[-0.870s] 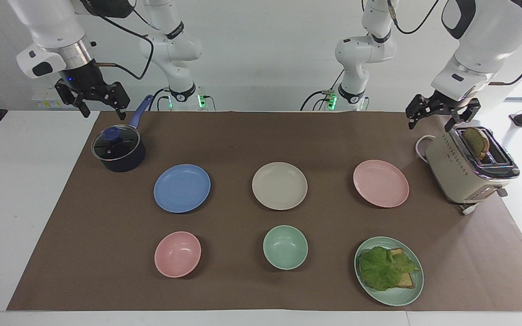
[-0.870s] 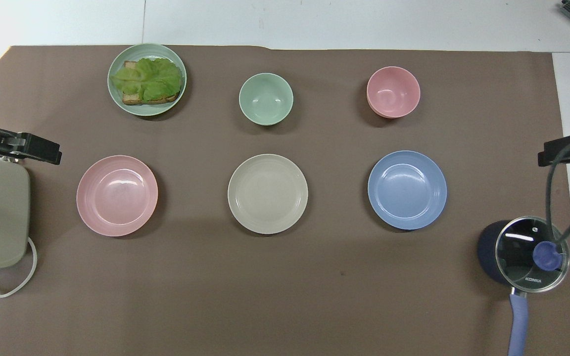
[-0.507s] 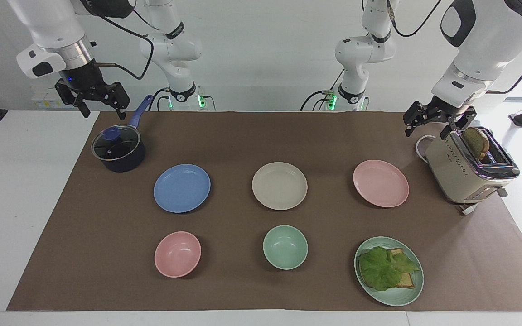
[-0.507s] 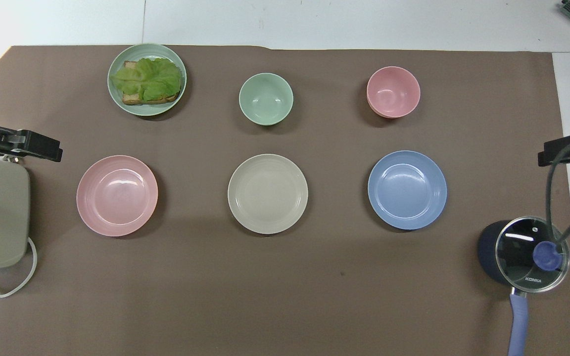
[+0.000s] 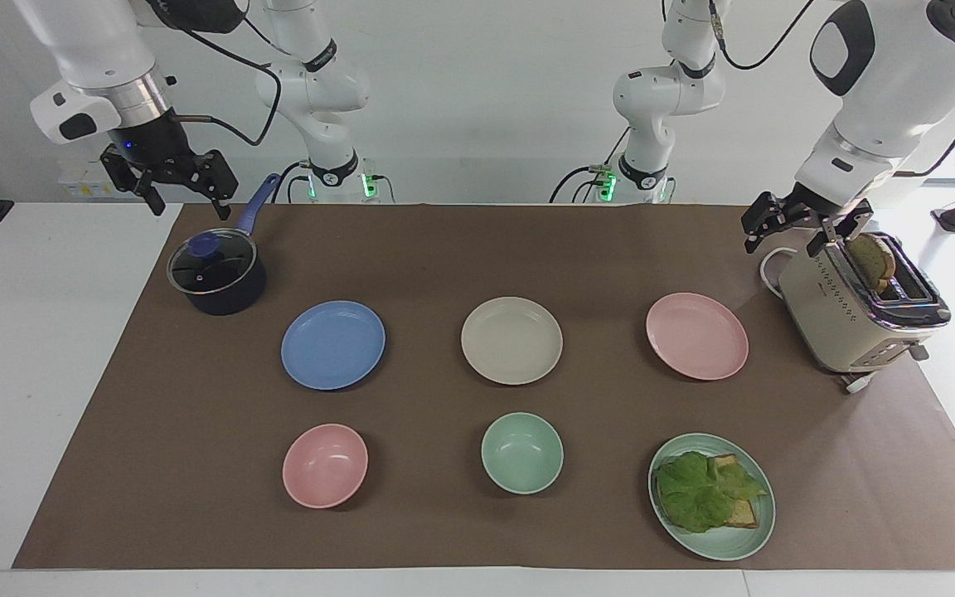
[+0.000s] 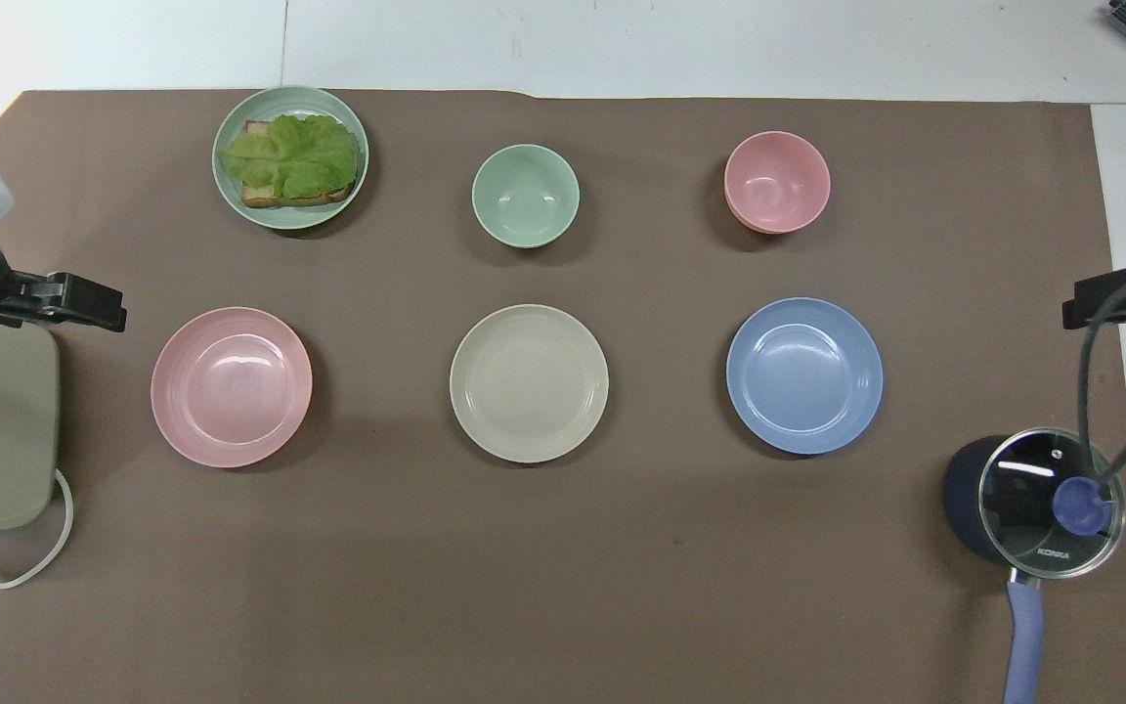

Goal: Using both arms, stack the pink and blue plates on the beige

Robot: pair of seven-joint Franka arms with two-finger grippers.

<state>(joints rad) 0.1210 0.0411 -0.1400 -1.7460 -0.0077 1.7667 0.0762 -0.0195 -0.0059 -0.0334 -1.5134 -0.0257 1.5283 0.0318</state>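
Three plates lie in a row across the brown mat. The beige plate is in the middle. The blue plate lies toward the right arm's end and the pink plate toward the left arm's end. All three are bare and apart from each other. My left gripper hangs open and empty over the toaster's corner beside the pink plate. My right gripper waits open and empty, raised above the pot.
A beige toaster holding a bread slice stands at the left arm's end. A dark pot with a glass lid stands at the right arm's end. Farther from the robots are a pink bowl, a green bowl and a green plate with lettuce and toast.
My left gripper has dropped a little and edged toward the pink plate. The right arm and all the plates have stayed where they were.
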